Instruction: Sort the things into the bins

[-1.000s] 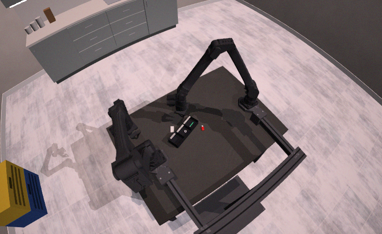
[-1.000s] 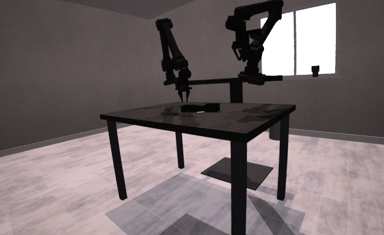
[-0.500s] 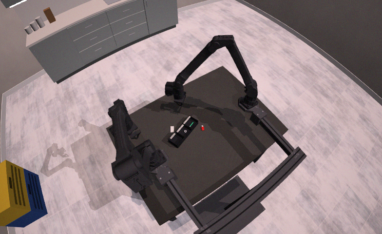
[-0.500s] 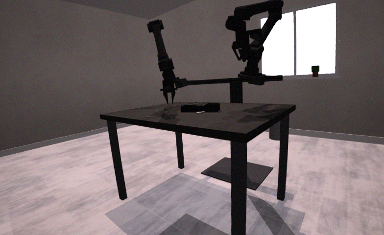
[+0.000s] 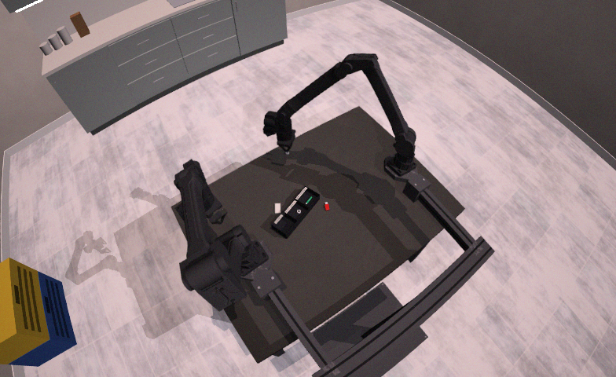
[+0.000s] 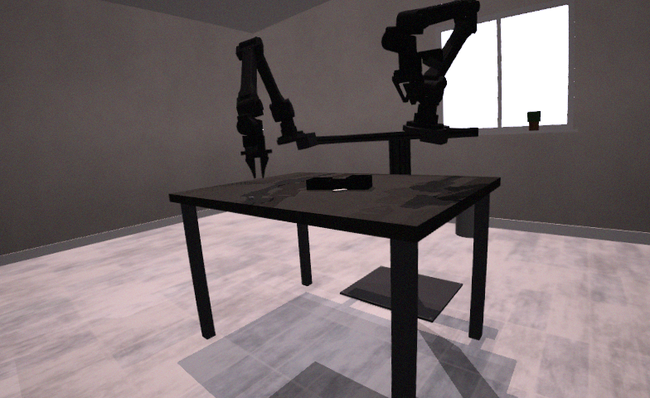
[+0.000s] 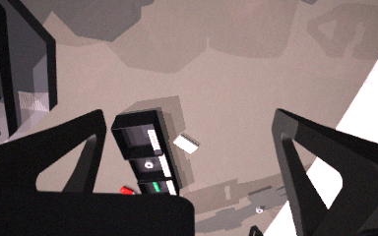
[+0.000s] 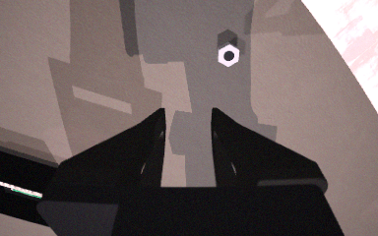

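Note:
A black three-compartment bin row (image 5: 280, 232) (image 6: 318, 185) (image 7: 137, 119) stands flat; its white labels are too small to read. One end compartment is empty. A hex nut (image 5: 298, 211) (image 7: 149, 165) lies in the middle one, a green battery (image 5: 308, 199) (image 7: 157, 187) in the other end one. A red USB stick (image 5: 327, 206) (image 7: 126, 190) and a white block (image 5: 277, 207) (image 6: 340, 189) (image 7: 186, 144) lie outside, on opposite sides. A second nut (image 8: 228, 55) (image 7: 259, 209) lies near the table's edge. My right gripper (image 8: 188, 117) (image 6: 259, 176) is partly open and empty above the table, near that nut. My left gripper (image 7: 189, 118) is wide open, empty and high up.
The table edge (image 7: 368, 84) lies beyond the second nut. The left arm (image 5: 194, 219) is folded up over the table's left side in the top view. The right arm (image 5: 316, 90) reaches across the far side of the table. Arm shadows cross the table top.

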